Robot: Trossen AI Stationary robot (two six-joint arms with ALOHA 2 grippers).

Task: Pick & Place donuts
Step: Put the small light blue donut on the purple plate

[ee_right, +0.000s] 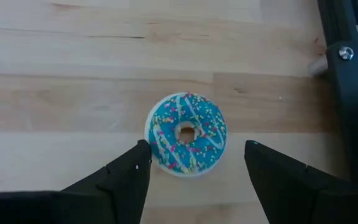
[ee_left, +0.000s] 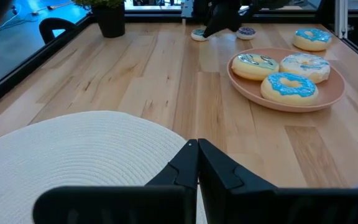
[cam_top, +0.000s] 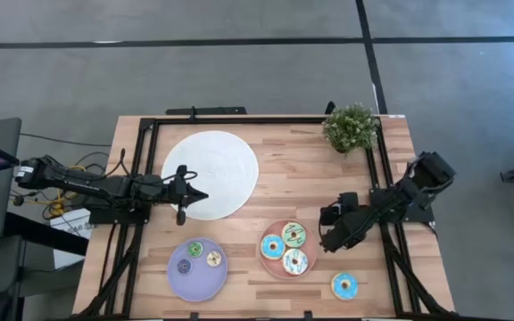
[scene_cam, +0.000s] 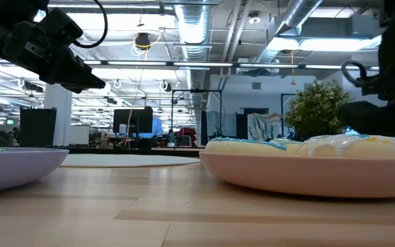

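Loose donut: you had one blue-iced donut [ee_right: 186, 134] with sprinkles lying flat and alone on the bare worktop [cam_top: 302, 169], near the front edge and apart from both plates; in the high view it sat at [cam_top: 344, 285].
Right gripper: your right gripper [ee_right: 194, 163] was low beside the pink plate, short of that donut, with its jaws part open and the ring lined up ahead of them; nothing was between them yet.
Left gripper: your left gripper [ee_left: 197, 163] waited over the edge of the large white disc [cam_top: 210, 173]; its jaws were closed together and empty.
Placed donuts: three larger donuts [cam_top: 286, 249] lay on the pink plate [cam_top: 265, 262]; three small ones [cam_top: 196, 258] lay on the lilac plate [cam_top: 186, 283].
Handling: you could judge the ring to be light, rigid toy material with a smooth glazed top; it would likely slide on the wood if nudged from one side only.
Where to hold: you would do best to pinch across the outer rim, through the widest part, jaws centred on the hole; a grip off-centre risked squirting it out sideways.
Bystander: the potted plant [cam_top: 350, 127] stood at the far corner, well clear.
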